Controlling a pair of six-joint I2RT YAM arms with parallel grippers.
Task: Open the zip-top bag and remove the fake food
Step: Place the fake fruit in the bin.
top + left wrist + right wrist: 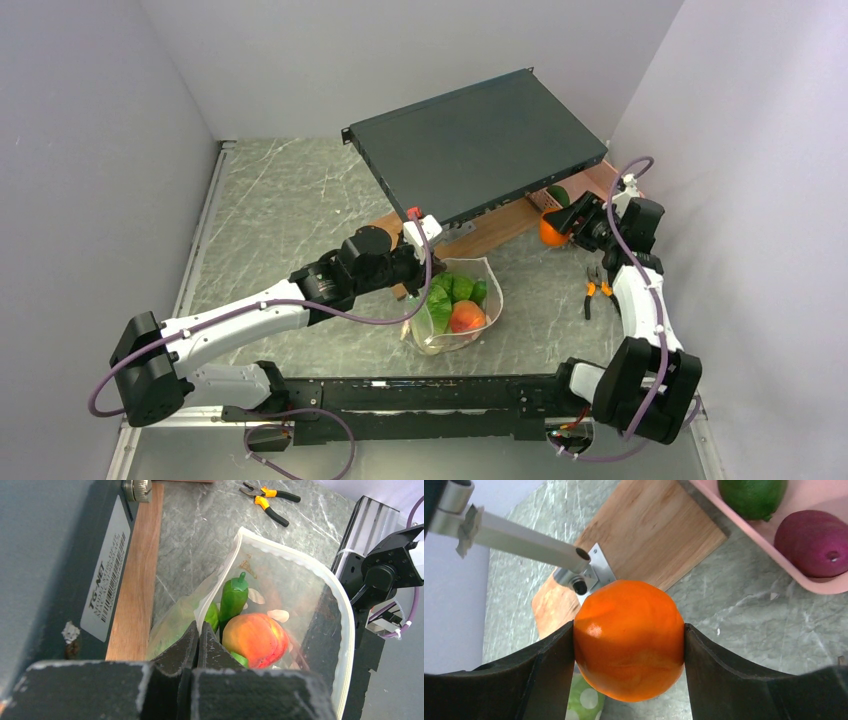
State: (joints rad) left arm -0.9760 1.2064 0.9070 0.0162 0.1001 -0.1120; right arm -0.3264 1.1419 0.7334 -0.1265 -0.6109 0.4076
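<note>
The clear zip-top bag (487, 290) stands open-mouthed in the middle of the table. My left gripper (416, 278) is shut on its back-left rim; in the left wrist view the jaws (199, 630) pinch the white edge of the bag (300, 580). Fake food lies inside the bag: a red-orange peach (255, 639) and a green pepper (233, 597), seen from above as the peach (466, 316) and green pieces (452, 290). My right gripper (556, 222) holds a round orange fruit (629, 640) above the table at the far right, both fingers pressed against its sides.
A dark flat rack unit (480, 150) is held up by a metal post above a wooden board (500, 232) behind the bag. Orange-handled pliers (596, 290) lie at the right. A pink basket (796, 502) holds a lime (751, 495) and a purple fruit (811, 542). A spotted green piece (584, 700) lies under the orange.
</note>
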